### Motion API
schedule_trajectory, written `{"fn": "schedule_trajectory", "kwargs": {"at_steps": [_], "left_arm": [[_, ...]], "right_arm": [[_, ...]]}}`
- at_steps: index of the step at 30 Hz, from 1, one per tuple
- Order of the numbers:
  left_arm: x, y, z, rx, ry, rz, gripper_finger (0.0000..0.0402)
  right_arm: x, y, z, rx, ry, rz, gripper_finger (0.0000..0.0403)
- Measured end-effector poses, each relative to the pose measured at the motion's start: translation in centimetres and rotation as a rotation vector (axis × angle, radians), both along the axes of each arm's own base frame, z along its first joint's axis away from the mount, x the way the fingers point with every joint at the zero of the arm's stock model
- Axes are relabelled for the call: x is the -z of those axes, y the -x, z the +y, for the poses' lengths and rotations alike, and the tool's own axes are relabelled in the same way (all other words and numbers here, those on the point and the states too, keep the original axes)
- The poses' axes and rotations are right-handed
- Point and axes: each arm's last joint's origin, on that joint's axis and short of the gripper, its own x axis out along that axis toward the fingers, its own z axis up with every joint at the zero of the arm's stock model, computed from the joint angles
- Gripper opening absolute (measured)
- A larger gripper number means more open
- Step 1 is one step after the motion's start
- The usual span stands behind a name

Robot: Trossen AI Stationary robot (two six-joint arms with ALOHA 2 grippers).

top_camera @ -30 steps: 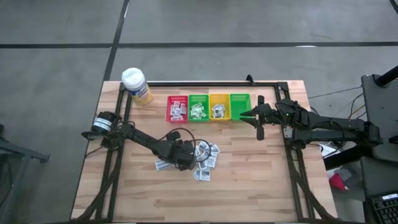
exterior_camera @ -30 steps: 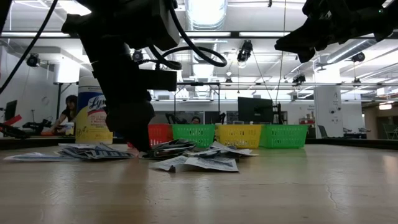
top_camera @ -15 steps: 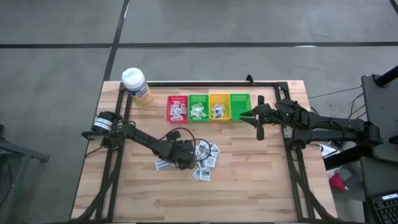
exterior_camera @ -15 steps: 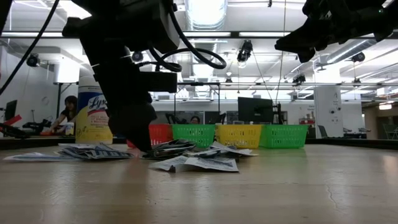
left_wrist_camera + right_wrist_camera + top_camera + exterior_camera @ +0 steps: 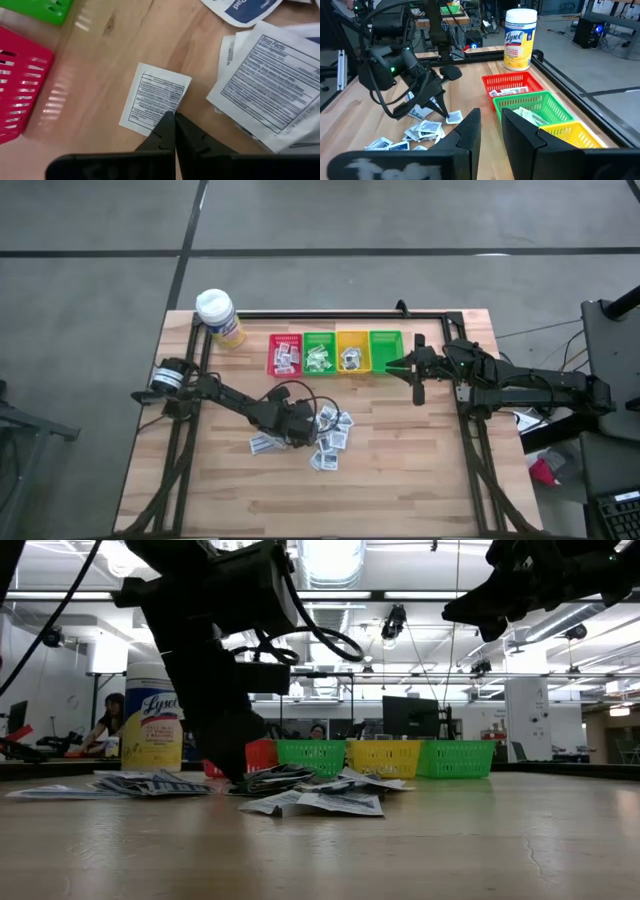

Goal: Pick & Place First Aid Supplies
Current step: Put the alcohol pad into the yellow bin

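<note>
While pinching a sachet (image 5: 156,98), left gripper (image 5: 174,116) hides it overhead.

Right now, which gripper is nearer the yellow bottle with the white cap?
The left gripper: it is down at the sachet pile, in front of the bottle. The right gripper hangs by the rightmost green bin, farther along the row.

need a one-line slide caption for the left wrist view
Left gripper pinches shut on the corner of a small flat white sachet with grey print on the wooden table, beside the red plastic bin.
</note>
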Motion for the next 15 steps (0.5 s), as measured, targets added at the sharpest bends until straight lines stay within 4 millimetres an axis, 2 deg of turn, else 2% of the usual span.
{"fn": "schedule_trajectory", "kwargs": {"at_steps": [5, 12, 15], "left_arm": [[-2.4, -0.4, 0.0, 0.016, 0.004, 0.036, 0.0000], [-10.2, -1.9, 0.0, 0.084, -0.091, -0.004, 0.0000], [-13.8, -2.8, 0.3, 0.132, -0.109, -0.075, 0.0000]], "right_arm": [[0.0, 0.0, 0.0, 0.000, -0.001, 0.000, 0.0077], [0.0, 0.0, 0.0, 0.001, -0.001, 0.000, 0.0086], [0.0, 0.0, 0.0, 0.000, -0.001, 0.000, 0.0086]]}}
